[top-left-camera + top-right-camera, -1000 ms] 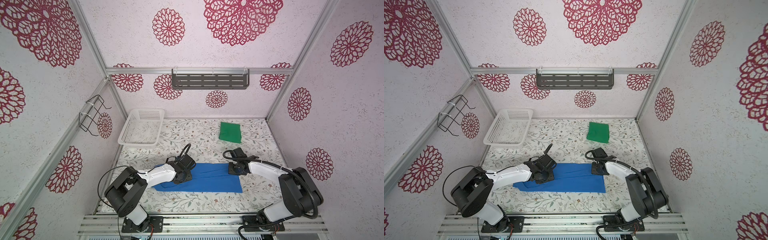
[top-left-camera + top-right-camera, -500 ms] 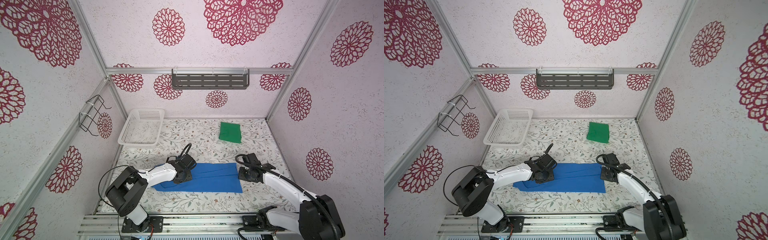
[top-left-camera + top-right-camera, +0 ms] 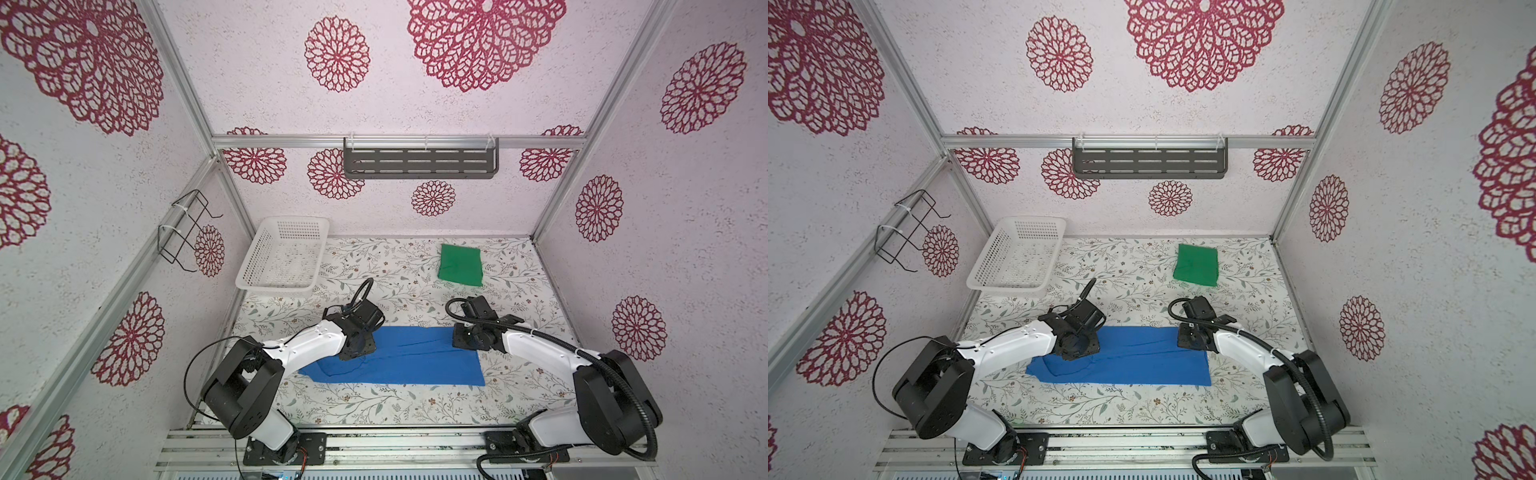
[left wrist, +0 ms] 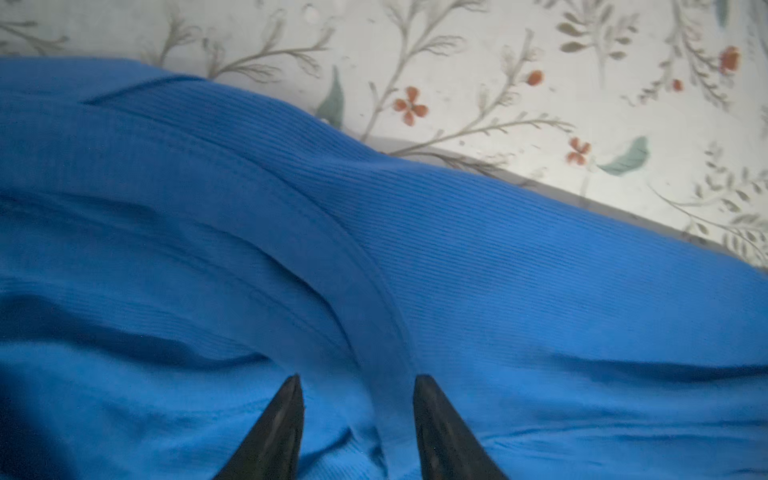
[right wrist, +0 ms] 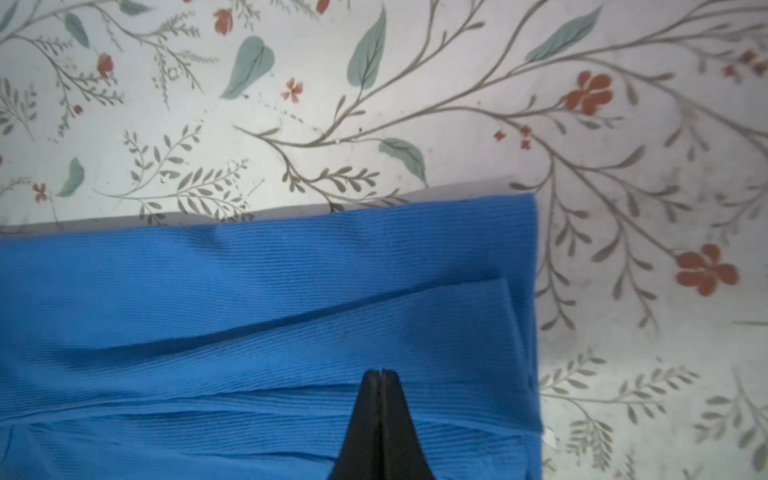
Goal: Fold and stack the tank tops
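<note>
Nearest us, we see the royal blue tank top (image 3: 415,359) lying flat on the floral tabletop (image 3: 395,403), folded into a long strip. The left claw (image 4: 357,380) is down at its left end, released, a hem band (image 4: 361,291) running between its tips. The right claw (image 5: 380,372), clenched empty, sits over its right end. Farther back lie the folded green tank top (image 3: 460,266) at right and a white basket (image 3: 255,259) at left.
</note>
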### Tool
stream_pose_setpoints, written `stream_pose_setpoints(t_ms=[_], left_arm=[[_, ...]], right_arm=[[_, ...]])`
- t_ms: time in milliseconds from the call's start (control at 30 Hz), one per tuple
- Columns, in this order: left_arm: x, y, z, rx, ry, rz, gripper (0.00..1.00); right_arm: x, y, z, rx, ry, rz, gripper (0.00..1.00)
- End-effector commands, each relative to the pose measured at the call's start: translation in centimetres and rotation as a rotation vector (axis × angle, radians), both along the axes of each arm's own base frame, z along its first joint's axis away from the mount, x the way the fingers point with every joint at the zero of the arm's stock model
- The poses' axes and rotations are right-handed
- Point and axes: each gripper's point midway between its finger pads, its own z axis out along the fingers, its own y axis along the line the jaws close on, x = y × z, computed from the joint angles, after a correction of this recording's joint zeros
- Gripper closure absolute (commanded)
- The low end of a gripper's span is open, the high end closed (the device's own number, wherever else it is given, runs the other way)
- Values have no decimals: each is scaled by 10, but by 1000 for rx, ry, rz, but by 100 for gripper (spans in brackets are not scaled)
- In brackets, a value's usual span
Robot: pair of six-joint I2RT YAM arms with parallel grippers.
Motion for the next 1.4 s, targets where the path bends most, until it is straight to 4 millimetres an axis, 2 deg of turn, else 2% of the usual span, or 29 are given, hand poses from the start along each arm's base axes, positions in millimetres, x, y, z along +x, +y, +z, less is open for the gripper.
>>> stream_pose_setpoints(t_ms=[0, 300, 433, 600, 767, 833, 900, 967, 1067, 1100, 1167, 1267, 1367], left_arm=[[11, 6, -12, -8, 1, 37, 54], [8, -2, -53, -9, 79, 35, 56], [30, -11, -62, 14, 88, -17, 57], [76, -47, -68, 23, 67, -144, 57], [129, -86, -46, 18, 0, -285, 53], [144, -97, -28, 17, -40, -340, 52], [156, -103, -4, 29, -83, -389, 50], [164, -103, 24, 55, -125, -434, 47], [166, -94, 64, 99, -166, -479, 44], [165, -90, 75, 108, -178, -484, 43], [162, -75, 91, 133, -180, -468, 42], [155, -48, 101, 117, -163, -389, 42], [147, -26, 86, 66, -128, -291, 44]], right_arm=[[9, 7, 0, 14, -33, 3, 98], [-16, -11, -37, -35, 34, -28, 99], [-41, -21, -50, -26, 74, -81, 99], [-73, -20, -49, 9, 78, -148, 99], [-104, 10, -42, 115, 44, -183, 98], [-105, 13, -28, 91, 5, -183, 94], [-98, 6, -7, 27, -57, -186, 87], [-85, 0, 22, -23, -141, -156, 72], [-72, 12, 45, 28, -186, -62, 27], [-69, 18, 46, 55, -177, -21, 26], [-66, 31, 46, 89, -151, 65, 36], [-64, 43, 44, 63, -119, 148, 51], [-63, 55, 38, 62, -92, 207, 68]])
